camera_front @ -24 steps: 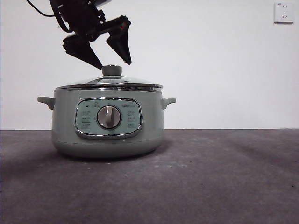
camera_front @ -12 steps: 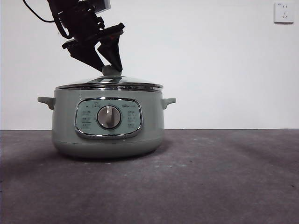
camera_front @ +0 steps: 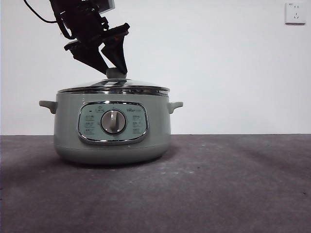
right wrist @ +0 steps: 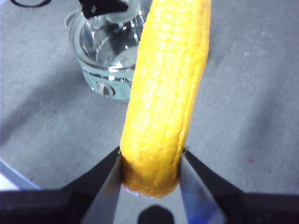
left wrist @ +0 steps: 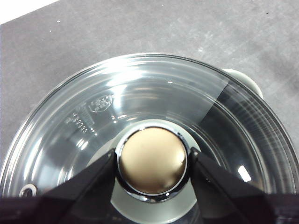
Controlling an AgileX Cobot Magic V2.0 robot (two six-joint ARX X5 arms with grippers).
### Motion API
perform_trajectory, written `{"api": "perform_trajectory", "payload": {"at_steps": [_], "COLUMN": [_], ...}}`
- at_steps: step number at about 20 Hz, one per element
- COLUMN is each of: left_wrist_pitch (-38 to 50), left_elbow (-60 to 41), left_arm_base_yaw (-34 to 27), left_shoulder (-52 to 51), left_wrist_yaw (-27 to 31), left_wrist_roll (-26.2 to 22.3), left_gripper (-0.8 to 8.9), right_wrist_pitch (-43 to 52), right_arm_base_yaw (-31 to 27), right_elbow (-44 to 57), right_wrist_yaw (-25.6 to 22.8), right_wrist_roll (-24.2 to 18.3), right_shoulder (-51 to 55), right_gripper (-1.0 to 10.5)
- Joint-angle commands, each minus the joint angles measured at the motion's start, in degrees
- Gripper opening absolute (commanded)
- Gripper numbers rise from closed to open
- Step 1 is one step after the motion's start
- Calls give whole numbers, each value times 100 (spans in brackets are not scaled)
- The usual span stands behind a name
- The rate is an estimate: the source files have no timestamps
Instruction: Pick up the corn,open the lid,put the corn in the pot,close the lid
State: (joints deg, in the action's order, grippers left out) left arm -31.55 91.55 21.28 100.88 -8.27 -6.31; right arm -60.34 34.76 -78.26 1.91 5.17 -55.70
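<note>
Left hand (left wrist: pixel 152 170) is clenched on the knob of the lid (left wrist: pixel 140 98), which sits on the pot (camera_front: pixel 112 127) on the bench (camera_front: pixel 218 184); a second ago its jaws hung spread above the knob. Opening is in hand: next, a straight lift. Right hand (right wrist: pixel 150 161), well apart from the pot, grips the corn (right wrist: pixel 166 88).

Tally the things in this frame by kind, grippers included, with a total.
Pot: 1
Lid, still seated on the pot: 1
Corn: 1
Grippers: 2, the left gripper shut on the lid's knob, the right gripper shut on the corn
Wall socket: 1
Total: 6
</note>
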Motion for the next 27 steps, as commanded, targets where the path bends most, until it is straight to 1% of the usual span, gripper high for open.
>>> {"api": "perform_trajectory", "payload": {"at_steps": [1,4,7,8,11,12,14,15,17,18,20,21,22,24,27], "left_wrist_pitch": [94,109,-107,-269,-922,-1121,-1478,-1646,-1740,-1751,-1770,-1759,-1749,-1744,-1867], "left_elbow": [81,81,81,81,79,79,74,63,-107,-254,-719,-1010,-1314,-1873,-2326], "left_arm_base_yaw": [-11,-151,-507,-651,-1128,-1329,-1777,-1980,-2179,-2271,-2450,-2511,-2546,-2566,-2564], "left_shoulder": [-420,-964,-1580,-1786,-2393,-2559,-2889,-3056,-3456,-3668,-4175,-4437,-4693,-5184,-5713], "left_wrist_yaw": [-111,-173,-581,-581,-581,-675,-1075,-1193,-1287,-1318,-1318,-1318,-1318,-1318,-1318], "left_wrist_roll": [181,254,485,479,282,278,142,33,55,46,46,46,48,48,79], "left_gripper": [-8,-8,-8,-8,-8,-8,-8,-8,-8,-8,-8,-8,-8,-8,-8], "right_wrist_pitch": [85,186,623,798,1340,1451,1488,1484,1386,1272,940,780,616,380,114], "right_arm_base_yaw": [4,4,4,4,4,4,4,4,4,4,7,4,7,7,7], "right_elbow": [-24,-24,-24,-24,-37,-85,-385,-616,-1207,-1561,-2382,-2787,-3193,-3958,-4881], "right_wrist_yaw": [-2,-2,20,57,389,490,623,697,914,925,933,1036,1134,1180,1182], "right_wrist_roll": [-83,-173,-229,-236,-243,-269,-415,-439,-507,-533,-601,-691,-704,-734,-730], "right_shoulder": [-42,-164,-326,-407,-817,-1001,-1499,-1788,-2378,-2693,-3386,-3727,-4076,-4787,-5801], "right_gripper": [-11,-11,-11,-11,-12,-12,-12,-12,-12,-12,-12,-12,-12,-12,-13]}}
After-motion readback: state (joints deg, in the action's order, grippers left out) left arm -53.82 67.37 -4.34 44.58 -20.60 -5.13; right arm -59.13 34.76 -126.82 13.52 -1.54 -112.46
